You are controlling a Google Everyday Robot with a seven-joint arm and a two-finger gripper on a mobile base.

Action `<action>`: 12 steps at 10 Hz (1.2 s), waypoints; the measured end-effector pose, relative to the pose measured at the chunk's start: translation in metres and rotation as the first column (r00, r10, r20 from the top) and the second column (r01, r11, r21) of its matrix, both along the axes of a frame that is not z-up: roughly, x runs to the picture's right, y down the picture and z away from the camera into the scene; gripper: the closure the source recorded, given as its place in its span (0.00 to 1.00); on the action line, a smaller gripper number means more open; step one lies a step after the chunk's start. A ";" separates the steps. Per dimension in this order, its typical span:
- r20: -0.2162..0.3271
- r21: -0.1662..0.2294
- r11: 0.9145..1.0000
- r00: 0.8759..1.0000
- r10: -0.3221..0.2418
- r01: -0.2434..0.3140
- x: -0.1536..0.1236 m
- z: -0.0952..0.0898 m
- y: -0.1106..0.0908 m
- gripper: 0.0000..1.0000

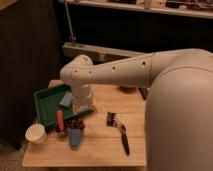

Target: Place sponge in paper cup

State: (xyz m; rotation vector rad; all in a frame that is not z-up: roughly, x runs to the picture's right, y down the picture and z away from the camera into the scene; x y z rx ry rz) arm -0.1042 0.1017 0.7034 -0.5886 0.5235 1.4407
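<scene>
End effector [76, 121] hangs near the small, light-blue, block-shaped sponge [65, 100].

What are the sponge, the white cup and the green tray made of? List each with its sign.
The sponge: probably soft foam, a matte light-blue block. The paper cup: looks like thin paper, matte cream with a wide rim. The tray: likely plastic, even green with a raised rim. The gripper hangs at the tray's right edge, beside the sponge.

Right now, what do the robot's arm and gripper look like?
The arm is smooth, rounded cream-white shells with a row of small dark dots and a bulbous joint. The gripper, low over the table beside the green tray, looks cream-white.
</scene>
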 end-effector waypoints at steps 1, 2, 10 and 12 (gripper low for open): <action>0.000 0.000 1.000 1.000 0.000 0.000 0.000 0.000 0.000 0.35; 0.000 0.000 1.000 1.000 0.000 0.000 0.000 0.000 0.000 0.35; -0.002 0.020 1.000 1.000 0.002 -0.002 -0.014 0.014 -0.023 0.35; 0.007 0.048 0.999 1.000 0.022 -0.023 -0.042 0.033 -0.052 0.35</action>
